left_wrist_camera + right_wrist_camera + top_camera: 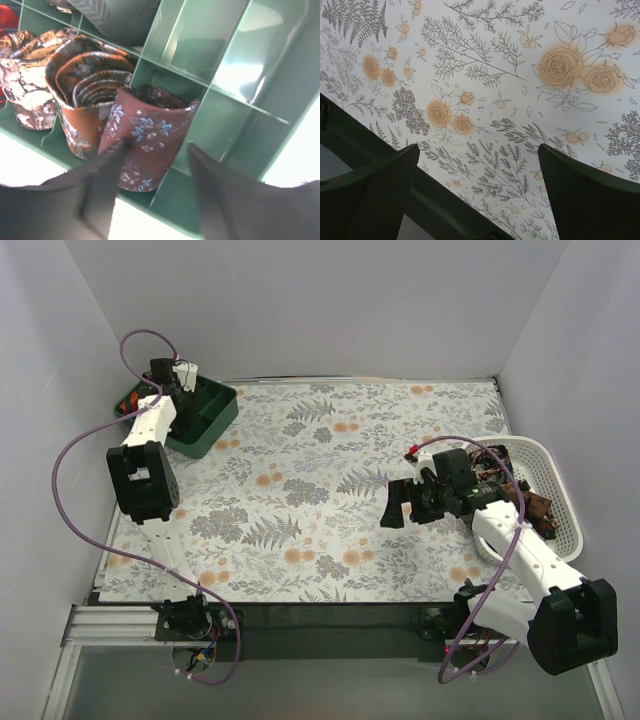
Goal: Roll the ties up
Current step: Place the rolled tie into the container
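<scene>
Reaching to the back left corner of the counter (320, 470), the left arm (150, 440) tips its gripper (156, 145) down into the dark green divided tray (215, 415); its jaws stand partly apart on either side of a maroon floral coil (145, 130), and whether they press it cannot be told; three coiled ties stand side by side in the near compartments, the maroon one, an orange-brown one (85, 100) and a brown-and-white one (20, 85), with a fourth, dark striped (115, 15), behind; the right arm (520, 550) bends leftward over the floral cloth, its gripper (479, 150) with jaws wide and nothing between them; just beside it stands one white lattice basket (540, 455) with more dark ties (540, 510) heaped inside, too tangled to count.
</scene>
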Robot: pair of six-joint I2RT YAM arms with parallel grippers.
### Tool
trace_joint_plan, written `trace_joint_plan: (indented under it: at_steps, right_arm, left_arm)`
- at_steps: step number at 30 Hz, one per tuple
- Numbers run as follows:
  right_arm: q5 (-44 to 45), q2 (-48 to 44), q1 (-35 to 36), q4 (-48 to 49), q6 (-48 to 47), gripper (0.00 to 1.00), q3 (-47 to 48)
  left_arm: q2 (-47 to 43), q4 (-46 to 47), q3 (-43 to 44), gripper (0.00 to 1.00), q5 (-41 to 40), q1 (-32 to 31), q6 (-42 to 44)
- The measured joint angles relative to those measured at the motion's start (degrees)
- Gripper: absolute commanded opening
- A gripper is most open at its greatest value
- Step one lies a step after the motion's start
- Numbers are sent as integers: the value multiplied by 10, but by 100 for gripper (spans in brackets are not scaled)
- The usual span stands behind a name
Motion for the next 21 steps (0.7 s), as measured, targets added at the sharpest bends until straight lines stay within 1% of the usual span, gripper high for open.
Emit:
trace_joint_plan:
  at_steps: [2,3,5,6,10,12,13,14,17,20,21]
  right_arm:
    - [6,-9,0,-2,-1,91,5]
    - [9,-13,0,-3,-2,91,9]
    - [13,-22,0,-5,-3,91,19]
    - [14,-28,0,-6,-3,91,24]
    - [25,-55,0,-14,-5,92,43]
    - [31,-67,0,-21,-6,93,54]
    - [33,-71,0,-25,-7,92,60]
    - [37,-76,0,-31,-7,93,67]
    - [53,-91,0,-46,-11,94,92]
    - [78,-104,0,-62,-12,95,124]
    - [87,-110,0,-66,-13,98,134]
  left_arm:
    - [-3,-8,0,60,-2,-1,-8]
    - [-6,-12,0,65,-4,-1,-13]
    - [-14,-24,1,70,-7,-1,-21]
    - [-19,-30,2,73,-7,0,-25]
    - [-54,-44,6,78,-8,0,-42]
    - [-83,-52,6,85,-7,0,-52]
    - [-101,-53,6,92,-6,0,-58]
    - [-119,-53,5,95,-5,0,-65]
    - [-185,-48,-6,98,6,0,-88]
    - [-264,-32,-43,98,32,0,-120]
    - [-297,-20,-63,98,43,0,-133]
